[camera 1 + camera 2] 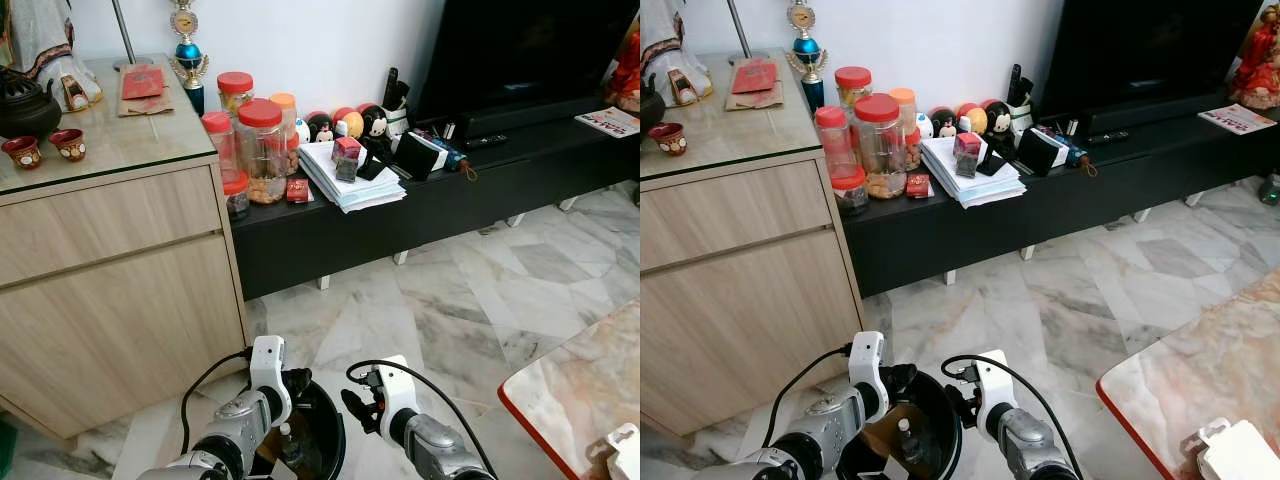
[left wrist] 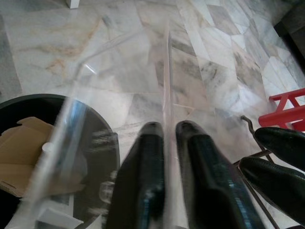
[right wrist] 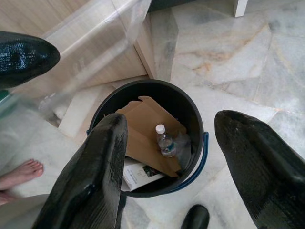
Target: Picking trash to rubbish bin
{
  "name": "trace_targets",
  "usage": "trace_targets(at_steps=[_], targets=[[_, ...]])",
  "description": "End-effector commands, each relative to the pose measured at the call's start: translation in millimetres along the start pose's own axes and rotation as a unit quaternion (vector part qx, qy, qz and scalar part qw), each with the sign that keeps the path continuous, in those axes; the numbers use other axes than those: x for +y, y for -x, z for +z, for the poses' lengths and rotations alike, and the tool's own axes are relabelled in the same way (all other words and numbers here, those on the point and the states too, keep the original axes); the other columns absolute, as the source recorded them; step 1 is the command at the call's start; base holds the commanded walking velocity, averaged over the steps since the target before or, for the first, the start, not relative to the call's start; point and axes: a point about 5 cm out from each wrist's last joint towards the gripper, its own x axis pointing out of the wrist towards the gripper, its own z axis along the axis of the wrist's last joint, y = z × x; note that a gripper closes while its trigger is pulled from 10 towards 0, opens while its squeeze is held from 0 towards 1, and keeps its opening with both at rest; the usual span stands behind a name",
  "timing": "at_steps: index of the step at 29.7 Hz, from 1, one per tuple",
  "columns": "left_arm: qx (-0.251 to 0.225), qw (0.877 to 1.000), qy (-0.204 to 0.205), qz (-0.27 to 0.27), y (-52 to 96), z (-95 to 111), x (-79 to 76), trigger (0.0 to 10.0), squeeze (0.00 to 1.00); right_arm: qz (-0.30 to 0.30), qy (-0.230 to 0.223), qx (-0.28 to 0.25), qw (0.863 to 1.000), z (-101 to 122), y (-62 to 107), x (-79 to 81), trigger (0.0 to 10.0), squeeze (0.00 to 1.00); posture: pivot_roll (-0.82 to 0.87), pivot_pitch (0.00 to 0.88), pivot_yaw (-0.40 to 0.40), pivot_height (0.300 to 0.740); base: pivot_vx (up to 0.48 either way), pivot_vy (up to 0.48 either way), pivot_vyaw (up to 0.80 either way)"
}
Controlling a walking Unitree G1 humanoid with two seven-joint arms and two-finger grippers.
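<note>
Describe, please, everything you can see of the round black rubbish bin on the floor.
The round black plastic rubbish bin stands upright and lidless on the marble floor, beside the light wooden cabinet. A blue handle hangs along its rim. Inside lie folded brown cardboard, a small clear plastic bottle with a white cap and a white printed carton. The right claw hovers open above it.

**Bright, even indoor light; blur on the wrist views**

Head views sharp and evenly lit, soft shadows under the black TV bench (image 1: pixel 430 215). Mild glare on the marble floor (image 1: pixel 470 300) and the cabinet's glass top (image 1: pixel 110 140). Left wrist view: clear plastic sheet (image 2: pixel 71 129) smeared with motion blur, near fingers (image 2: pixel 143 186) out of focus. Right wrist view sharp inside the bin (image 3: pixel 190 114), fingers soft.
</note>
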Motion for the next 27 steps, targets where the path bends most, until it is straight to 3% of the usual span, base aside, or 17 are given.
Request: trace_targets(at_steps=[1,10,11,14,18,19,20,21,23,24,27], targets=[[0.008,1.000,0.008,-0.005,0.6,-6.0,-1.5,10.0,1.00,-0.001,0.008,-0.011,1.000,5.7,-0.2,-1.7,10.0,0.00,-0.04,0.032,-0.069,0.740,0.000,0.000,0.00],[0.006,1.000,0.003,0.000,0.8,-4.5,-0.2,10.0,1.00,-0.001,0.011,-0.010,1.000,5.5,-0.4,-1.4,10.0,0.00,-0.04,0.032,-0.070,0.740,0.000,0.000,0.00],[0.001,1.000,0.001,0.011,1.3,-2.3,2.8,10.0,0.00,-0.002,0.012,-0.009,1.000,4.9,-0.2,-1.6,10.0,0.00,-0.04,0.031,-0.071,0.740,0.000,0.000,0.00],[-0.009,1.000,0.006,0.027,2.9,1.8,8.8,10.0,0.00,-0.005,0.012,-0.007,1.000,3.8,0.2,-2.2,10.0,0.00,-0.04,0.031,-0.072,0.740,0.000,0.000,0.00],[-0.020,0.993,-0.007,0.114,16.2,7.6,40.7,10.0,0.00,-0.029,0.009,0.005,1.000,-4.1,3.7,-8.1,10.0,0.00,-0.04,0.030,-0.071,0.740,0.000,0.000,0.00],[-0.011,0.987,-0.029,0.159,25.8,4.2,57.4,10.0,0.00,-0.045,0.009,0.014,0.999,-9.1,6.0,-11.8,10.0,0.00,-0.03,0.026,-0.071,0.740,0.000,0.000,0.00],[-0.011,0.987,-0.029,0.159,25.8,4.2,57.4,10.0,0.00,-0.045,0.009,0.014,0.999,-9.1,6.0,-11.8,10.0,0.00,-0.03,0.026,-0.071,0.740,0.000,0.000,0.00],[-0.001,0.980,-0.039,0.193,36.6,-2.2,72.7,10.0,0.00,-0.067,0.008,0.026,0.997,-15.6,9.0,-16.3,10.0,0.00,-0.02,0.023,-0.070,0.740,0.000,0.000,0.00],[0.003,0.979,-0.040,0.201,39.9,-4.6,76.7,10.0,0.00,-0.073,0.007,0.030,0.997,-17.6,9.9,-17.7,10.0,0.00,-0.02,0.023,-0.070,0.740,0.000,0.000,0.00],[0.022,0.972,-0.035,0.230,53.4,-19.8,90.6,10.0,0.00,-0.103,0.006,0.049,0.993,-27.1,14.8,-24.1,10.0,0.00,-0.01,0.021,-0.067,0.740,0.000,0.000,0.00],[0.041,0.967,-0.031,0.251,65.1,-34.8,99.7,10.0,0.00,-0.122,0.002,0.063,0.991,-35.3,19.1,-28.4,10.0,0.00,-0.01,0.020,-0.067,0.740,0.000,0.000,0.00]])
